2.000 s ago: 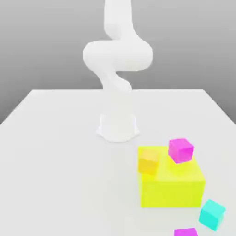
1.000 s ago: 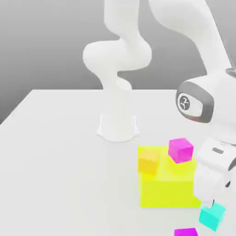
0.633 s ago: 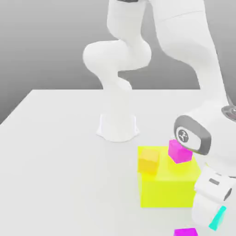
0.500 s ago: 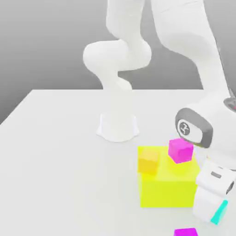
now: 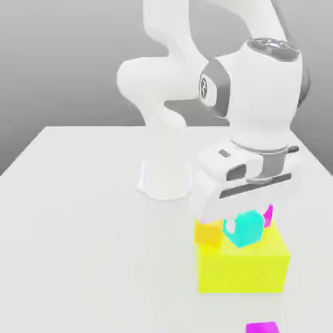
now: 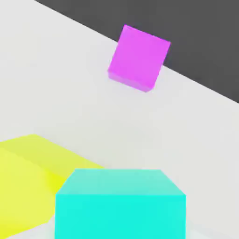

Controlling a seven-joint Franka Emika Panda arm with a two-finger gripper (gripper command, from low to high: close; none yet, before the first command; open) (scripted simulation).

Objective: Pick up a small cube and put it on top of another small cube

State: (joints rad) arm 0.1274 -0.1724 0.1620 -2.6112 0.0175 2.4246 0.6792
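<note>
while clamped in the pincer [image 5: 245, 224], hangs the small cyan cube [image 5: 244, 229] clear of the table, just above the top of the big yellow block [image 5: 242, 265]. seen in the hand view as a broad turquoise face [image 6: 120, 205] right under the camera, so gripped squarely enough. pressed onto two opposite faces, jaws together on it, not slack.

just beside the pincer, toward the exterior view's left: the small orange cube [image 5: 208, 233] on the yellow block's top corner. just behind the pincer, toward the exterior view's right: a sliver of a magenta cube [image 5: 267, 214], mostly hidden by the held cube and the hand. well below and nearer the camera, on the white table [image 5: 78, 227]: another magenta cube [image 5: 262, 327], cut by the frame edge; likely the same one that sits apart on the table in the hand view [image 6: 138, 57].

risks from here, judged only: clipping the orange or the hidden magenta cube on the way down, since both sit close; landing off-centre on so small a top, so the cyan cube tips off on release; nudging the target toward the yellow block's edge.
</note>
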